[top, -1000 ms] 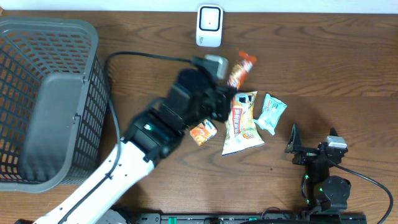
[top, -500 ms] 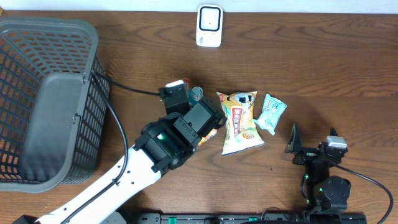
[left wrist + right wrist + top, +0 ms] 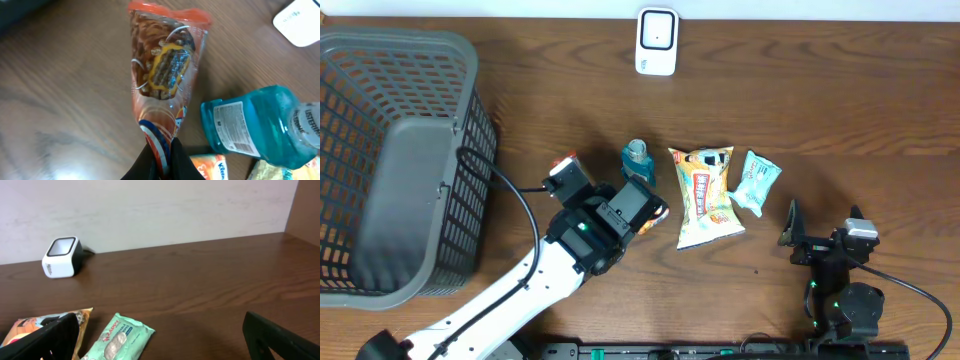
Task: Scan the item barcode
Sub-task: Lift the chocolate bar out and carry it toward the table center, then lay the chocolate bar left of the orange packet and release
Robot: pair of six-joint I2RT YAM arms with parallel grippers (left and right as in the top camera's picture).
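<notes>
An orange snack packet (image 3: 165,75) hangs from my left gripper (image 3: 162,156), which is shut on its bottom seam. In the overhead view only the packet's orange tip (image 3: 566,160) shows beside the left gripper (image 3: 573,176), left of the blue bottle (image 3: 636,155). No barcode shows on the packet's visible face. The white scanner (image 3: 657,41) stands at the table's far edge, well away from the packet. My right gripper (image 3: 817,241) rests open at the front right, with nothing between its fingers (image 3: 280,340).
A grey mesh basket (image 3: 395,160) fills the left side. A yellow chip bag (image 3: 705,195), green wipes pack (image 3: 757,182) and orange tissue pack (image 3: 650,214) lie mid-table. The left arm's cable (image 3: 510,200) trails by the basket.
My left arm has swung the snack packet from near the scanner back toward the front left, closer to the basket. The blue bottle is uncovered. The right arm has not moved.
</notes>
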